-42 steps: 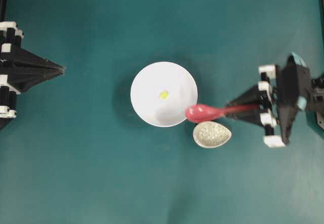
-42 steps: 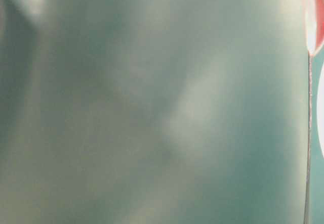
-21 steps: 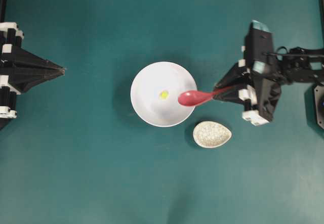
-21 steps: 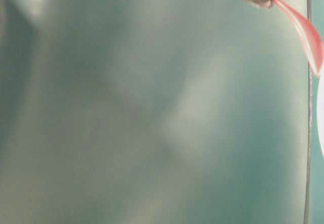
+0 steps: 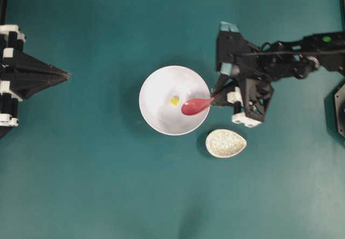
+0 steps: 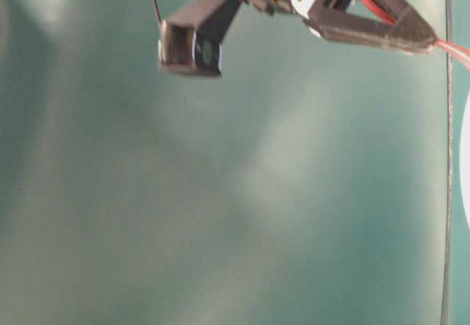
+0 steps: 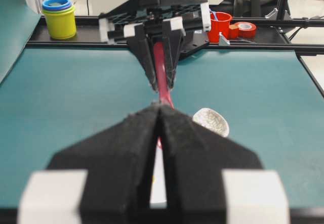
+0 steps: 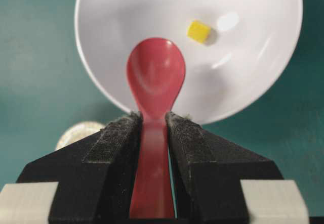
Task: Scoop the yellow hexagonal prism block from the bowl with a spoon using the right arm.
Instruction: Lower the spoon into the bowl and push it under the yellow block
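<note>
Overhead: spoon (image 5: 195,106) scoop past bowl (image 5: 156,88) rim, beside block (image 5: 174,101).

Place: a robotics lab bench.
Surface: a teal mat (image 5: 108,185) over the whole worktable.
Rig: two black arms facing each other, bolted to a black frame (image 7: 76,32).
Clutter behind: stacked yellow and blue tubs (image 7: 58,16), red cup (image 7: 220,26), tape rolls (image 7: 246,29), loose cables.

Left gripper (image 7: 158,114) jaws pressed together; beyond, the right gripper (image 7: 161,85) clamps the red spoon (image 7: 161,77) over the table (image 7: 66,97).
</note>
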{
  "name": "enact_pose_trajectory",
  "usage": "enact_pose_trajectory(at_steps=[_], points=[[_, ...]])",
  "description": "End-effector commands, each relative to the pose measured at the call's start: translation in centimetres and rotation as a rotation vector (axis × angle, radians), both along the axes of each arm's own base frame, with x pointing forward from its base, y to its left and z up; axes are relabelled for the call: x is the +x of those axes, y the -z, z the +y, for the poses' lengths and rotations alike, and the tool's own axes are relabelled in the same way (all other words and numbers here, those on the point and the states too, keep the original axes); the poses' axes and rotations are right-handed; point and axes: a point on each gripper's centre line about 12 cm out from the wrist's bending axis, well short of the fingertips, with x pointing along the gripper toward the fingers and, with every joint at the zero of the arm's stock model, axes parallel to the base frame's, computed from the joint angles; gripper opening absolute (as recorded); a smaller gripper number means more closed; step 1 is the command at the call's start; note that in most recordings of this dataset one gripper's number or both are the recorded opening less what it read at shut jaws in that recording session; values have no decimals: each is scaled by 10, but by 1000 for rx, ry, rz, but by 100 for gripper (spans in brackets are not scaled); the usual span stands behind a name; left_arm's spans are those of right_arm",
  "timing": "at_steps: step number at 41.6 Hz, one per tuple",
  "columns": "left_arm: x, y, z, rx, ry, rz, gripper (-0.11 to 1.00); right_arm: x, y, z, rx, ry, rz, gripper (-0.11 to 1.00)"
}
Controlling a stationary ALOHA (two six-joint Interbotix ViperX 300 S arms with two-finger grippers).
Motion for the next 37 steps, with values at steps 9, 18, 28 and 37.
enact_pose_trajectory(at_steps=[9, 18, 28, 37], points=[[2, -2, 0, 3, -1, -3, 0, 19, -12, -8, -10, 10, 24, 23], [2, -2, 0, 3, -1, -5, 0, 24, -5, -10, -8, 19, 84, 23], [2, -2, 0, 3, -1, -5, 0, 28, 7, -12, -11, 21, 118, 23], [2, -2, 0, 3, -1, -5, 0, 31, 12, -11, -11, 20, 126, 23]])
